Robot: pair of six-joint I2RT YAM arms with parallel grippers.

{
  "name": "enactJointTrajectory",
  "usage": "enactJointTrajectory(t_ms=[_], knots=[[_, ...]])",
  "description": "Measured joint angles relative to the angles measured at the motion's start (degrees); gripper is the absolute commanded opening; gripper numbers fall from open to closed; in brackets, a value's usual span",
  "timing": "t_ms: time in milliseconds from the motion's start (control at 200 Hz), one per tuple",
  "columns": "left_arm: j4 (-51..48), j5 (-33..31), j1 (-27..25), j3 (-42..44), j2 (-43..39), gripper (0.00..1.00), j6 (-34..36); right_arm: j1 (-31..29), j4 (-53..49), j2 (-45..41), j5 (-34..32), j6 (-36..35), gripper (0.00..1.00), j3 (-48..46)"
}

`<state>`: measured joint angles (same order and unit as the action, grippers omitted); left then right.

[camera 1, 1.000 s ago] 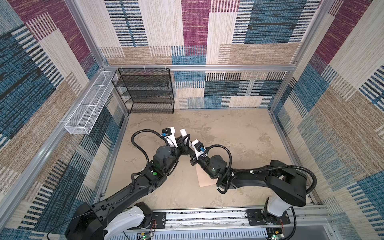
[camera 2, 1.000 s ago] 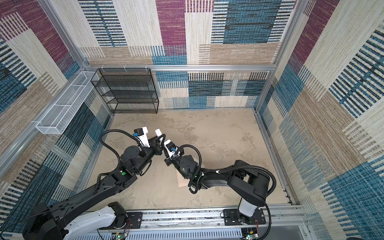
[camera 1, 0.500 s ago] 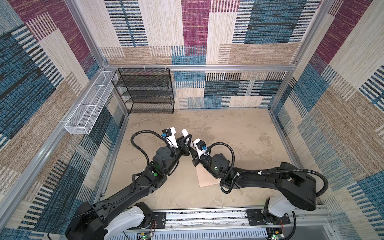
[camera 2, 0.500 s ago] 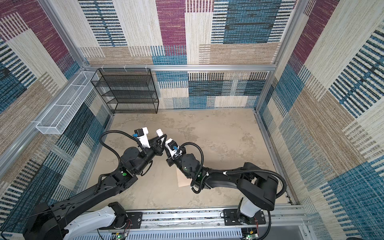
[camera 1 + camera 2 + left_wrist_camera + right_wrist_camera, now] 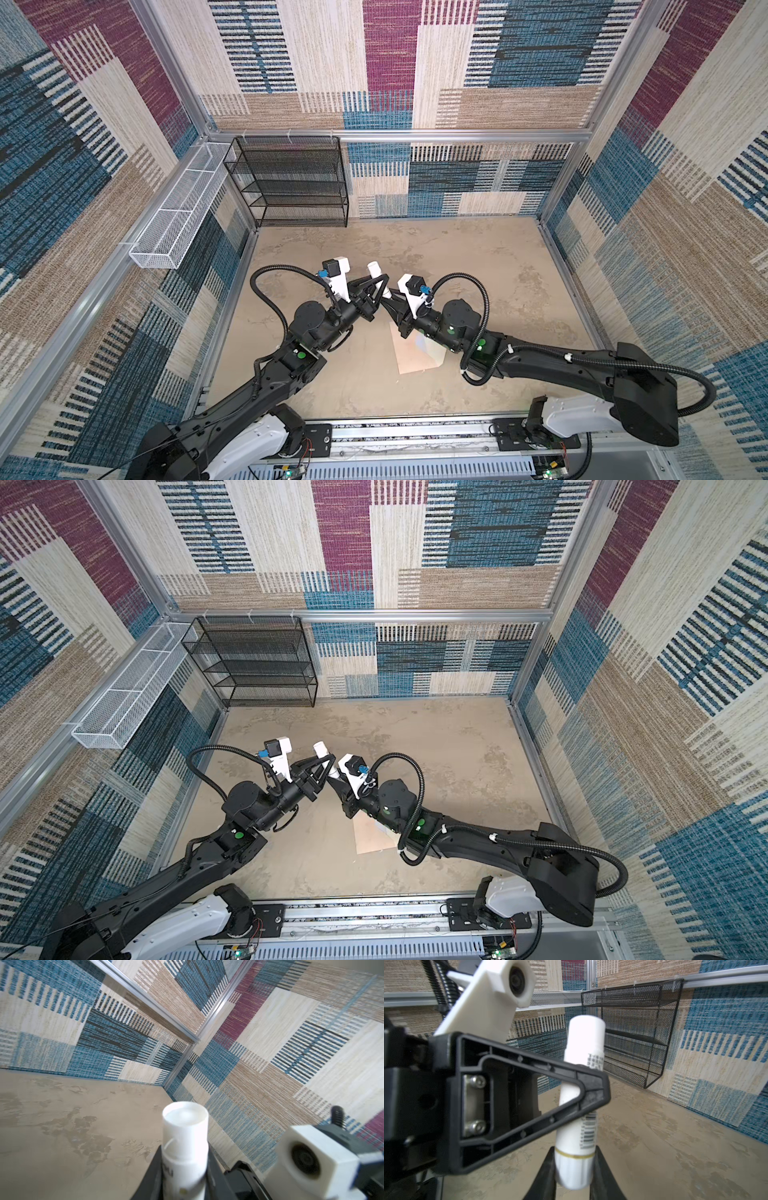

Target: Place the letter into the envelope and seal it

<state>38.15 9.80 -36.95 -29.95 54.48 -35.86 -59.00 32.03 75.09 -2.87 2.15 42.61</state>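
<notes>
The glue stick is above the middle of the table, between the left gripper and the right gripper. The envelope lies on the table before them, partly under the right arm. The mesh shelf stands behind, at the left.

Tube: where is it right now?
In both top views the tube is held near the centre, with the left gripper around its middle and the right gripper on its lower end, just beyond the envelope.

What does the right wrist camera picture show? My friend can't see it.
A white tube is pinched at one end by the right gripper, while the left gripper clamps its middle. Behind are a tan table and a black mesh shelf on the wall.
</notes>
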Motion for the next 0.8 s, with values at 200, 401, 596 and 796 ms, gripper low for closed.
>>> enactJointTrajectory(t_ms=[200,401,596,796], knots=[[6.1,14.7,3.1,1.0,-0.3,0.0,-3.0,3.3,-3.6,-5.7,14.8,5.6,0.1,-1.3],[10.2,26.3,3.5,1.9,0.0,0.0,-5.0,7.4,-2.8,-8.3,31.0,11.4,0.13,-3.8],[10.8,32.2,3.5,2.8,-0.2,0.0,-5.6,10.5,-0.4,-7.6,43.2,15.4,0.13,-5.6],[9.2,33.9,3.4,3.3,-2.1,0.0,-5.5,11.6,-0.3,-6.7,49.0,15.3,0.4,-5.2]])
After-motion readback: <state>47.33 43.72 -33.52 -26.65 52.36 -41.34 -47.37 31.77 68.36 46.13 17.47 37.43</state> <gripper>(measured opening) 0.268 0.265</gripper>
